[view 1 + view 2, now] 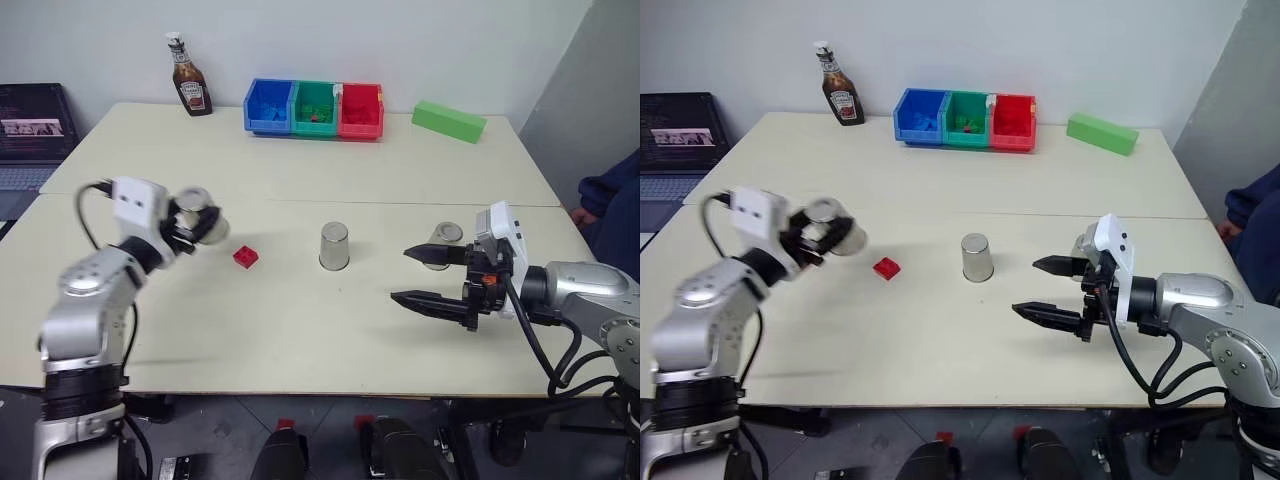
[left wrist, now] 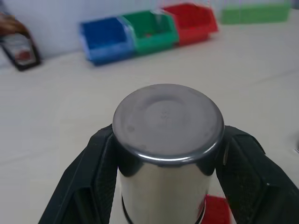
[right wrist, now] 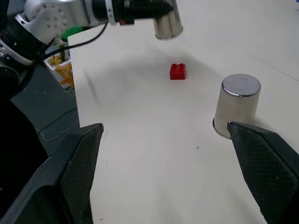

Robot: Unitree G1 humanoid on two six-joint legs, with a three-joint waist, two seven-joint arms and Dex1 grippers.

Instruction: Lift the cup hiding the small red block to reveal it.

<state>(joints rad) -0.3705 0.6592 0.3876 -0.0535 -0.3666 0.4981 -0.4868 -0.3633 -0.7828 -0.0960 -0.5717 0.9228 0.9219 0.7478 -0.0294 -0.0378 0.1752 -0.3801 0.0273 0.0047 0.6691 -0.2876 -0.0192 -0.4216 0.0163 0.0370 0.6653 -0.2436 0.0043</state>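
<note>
Left gripper (image 1: 196, 226) clamped on the cup (image 1: 198, 213), one black finger (image 2: 91, 177) pressed on each side of its silvery wall. Cup held off the table (image 1: 300, 330), still upside down with the closed base leaning back a little towards the arm, near the robot's left side of the table. Small red block (image 1: 245, 257) uncovered, lying flat on the table just beside the lifted cup, towards the centre, apart from it and touched by nothing. Seen also from the right wrist (image 3: 177, 71), below the raised cup (image 3: 167, 23).

Second cup (image 1: 334, 246) standing upside down near the middle of the table, well apart from the block. Third cup (image 1: 443, 240) further to the robot's right, partly hidden behind the right gripper (image 1: 420, 276), probably upside down too, but hard to tell. Right gripper opened wide, holding nothing, fingers pointing towards the middle cup and hanging above the table.

At the far edge: a ketchup bottle (image 1: 188, 78), a row of three bins (image 1: 314, 108) in blue, green and red, and a green box (image 1: 449, 120).
</note>
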